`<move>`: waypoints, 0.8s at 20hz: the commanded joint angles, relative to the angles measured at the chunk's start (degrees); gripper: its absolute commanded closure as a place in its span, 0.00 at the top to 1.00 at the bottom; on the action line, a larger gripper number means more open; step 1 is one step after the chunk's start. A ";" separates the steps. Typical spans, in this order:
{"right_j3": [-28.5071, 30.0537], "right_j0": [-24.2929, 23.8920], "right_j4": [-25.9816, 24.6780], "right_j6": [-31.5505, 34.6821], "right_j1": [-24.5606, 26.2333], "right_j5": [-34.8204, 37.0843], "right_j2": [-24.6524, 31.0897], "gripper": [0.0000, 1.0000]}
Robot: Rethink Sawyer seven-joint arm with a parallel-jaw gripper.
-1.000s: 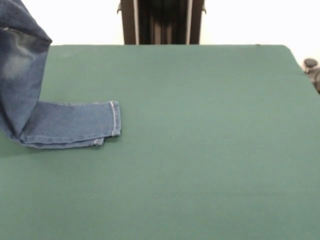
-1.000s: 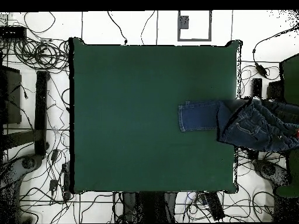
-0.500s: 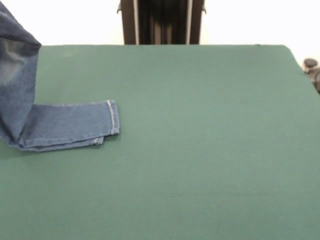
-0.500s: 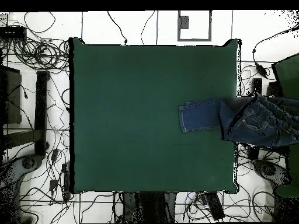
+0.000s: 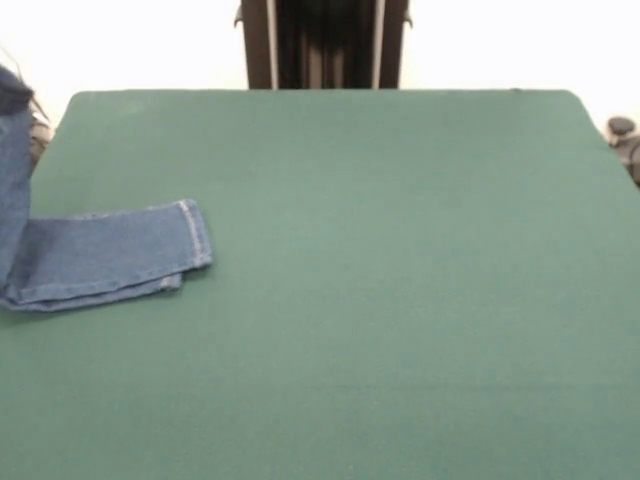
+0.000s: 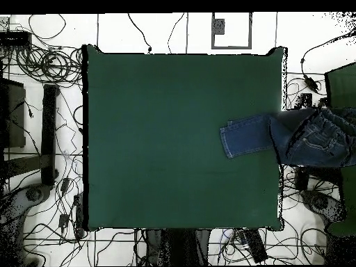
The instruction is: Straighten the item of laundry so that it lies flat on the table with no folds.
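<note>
The jeans [image 5: 105,250] had slid farther toward the worktop [image 5: 400,300] edge, only the stacked legs resting on it, the waist lifted off beyond. The tool was out of sight, so its state could not be told. Flattening was barely begun.

Green table [image 5: 400,300]; jeans [image 5: 110,255] legs at edge.

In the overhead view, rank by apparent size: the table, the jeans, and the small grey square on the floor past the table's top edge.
1. the table, by far.
2. the jeans, partly hanging past the table's edge.
3. the grey square, smallest.
</note>
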 commanded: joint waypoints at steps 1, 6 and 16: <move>-8.61 -0.31 -2.40 -23.25 3.27 8.73 8.80 0.00; -16.08 -0.46 -3.92 -26.34 5.54 13.33 9.89 0.00; -30.92 0.62 -8.32 -32.57 9.02 21.19 11.34 0.00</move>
